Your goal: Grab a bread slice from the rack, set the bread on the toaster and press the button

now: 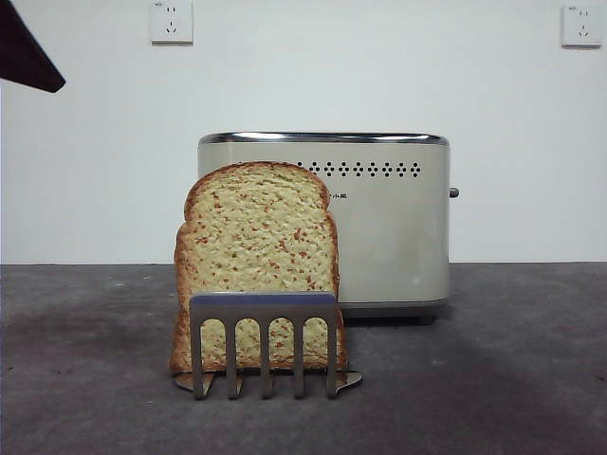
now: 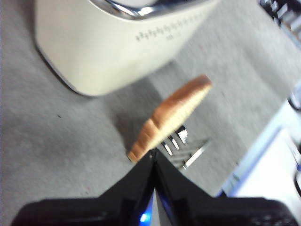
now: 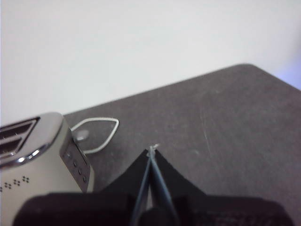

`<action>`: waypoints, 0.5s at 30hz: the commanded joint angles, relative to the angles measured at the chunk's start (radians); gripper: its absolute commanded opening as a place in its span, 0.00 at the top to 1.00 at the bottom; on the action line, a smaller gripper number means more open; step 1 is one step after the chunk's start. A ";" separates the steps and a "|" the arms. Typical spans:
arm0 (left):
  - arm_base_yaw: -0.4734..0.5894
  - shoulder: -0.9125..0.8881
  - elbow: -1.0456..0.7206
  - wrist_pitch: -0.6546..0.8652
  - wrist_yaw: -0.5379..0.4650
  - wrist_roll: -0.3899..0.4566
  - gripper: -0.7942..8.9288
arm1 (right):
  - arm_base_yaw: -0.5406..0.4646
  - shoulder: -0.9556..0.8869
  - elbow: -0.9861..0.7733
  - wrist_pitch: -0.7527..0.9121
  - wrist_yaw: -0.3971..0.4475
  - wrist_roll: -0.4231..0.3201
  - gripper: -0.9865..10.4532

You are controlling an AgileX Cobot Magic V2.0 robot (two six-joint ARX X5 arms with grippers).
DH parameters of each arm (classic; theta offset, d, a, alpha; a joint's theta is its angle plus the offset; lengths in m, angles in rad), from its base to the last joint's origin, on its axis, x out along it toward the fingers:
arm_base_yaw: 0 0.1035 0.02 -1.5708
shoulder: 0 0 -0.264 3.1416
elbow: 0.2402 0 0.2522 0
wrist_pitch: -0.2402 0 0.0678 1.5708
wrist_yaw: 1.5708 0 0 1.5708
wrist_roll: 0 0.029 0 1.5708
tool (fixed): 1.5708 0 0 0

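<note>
The slice of bread [image 1: 256, 261] stands upright in the small grey rack [image 1: 264, 332], in front of the cream toaster [image 1: 394, 227]. The grey button [image 1: 453, 192] sticks out of the toaster's right side wall. My left gripper [image 2: 154, 154] is shut and empty, hovering above and short of the bread's crust [image 2: 174, 113] and the rack [image 2: 188, 151], with the toaster [image 2: 103, 47] beyond. My right gripper [image 3: 152, 149] is shut and empty over bare table beside the toaster's narrow side [image 3: 75, 165]. A black arm tip [image 1: 24, 57] shows at the front view's top left corner.
Two white wall sockets [image 1: 172, 21] [image 1: 580, 26] are on the wall behind. The toaster's white cable [image 3: 101, 127] loops on the dark table [image 1: 512, 360] behind its narrow side. White equipment [image 2: 273, 174] lies past the table's edge in the left wrist view.
</note>
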 commanded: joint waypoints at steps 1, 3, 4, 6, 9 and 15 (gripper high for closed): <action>-0.029 0.064 0.085 -0.088 0.010 0.119 0.92 | 0.001 0.024 0.013 -0.018 -0.001 0.007 0.91; -0.055 0.105 0.137 -0.137 0.010 0.158 0.92 | 0.001 0.043 0.018 -0.030 -0.004 0.007 0.91; -0.070 0.126 0.164 -0.161 0.010 0.179 0.92 | 0.001 0.053 0.021 -0.038 -0.011 0.007 0.91; -0.102 0.164 0.210 -0.204 0.002 0.215 0.92 | 0.001 0.069 0.026 -0.050 -0.035 0.007 0.91; -0.156 0.219 0.272 -0.259 -0.060 0.269 0.92 | 0.001 0.088 0.035 -0.057 -0.072 0.008 0.91; -0.291 0.317 0.361 -0.322 -0.250 0.358 0.92 | 0.001 0.114 0.061 -0.064 -0.092 0.007 0.91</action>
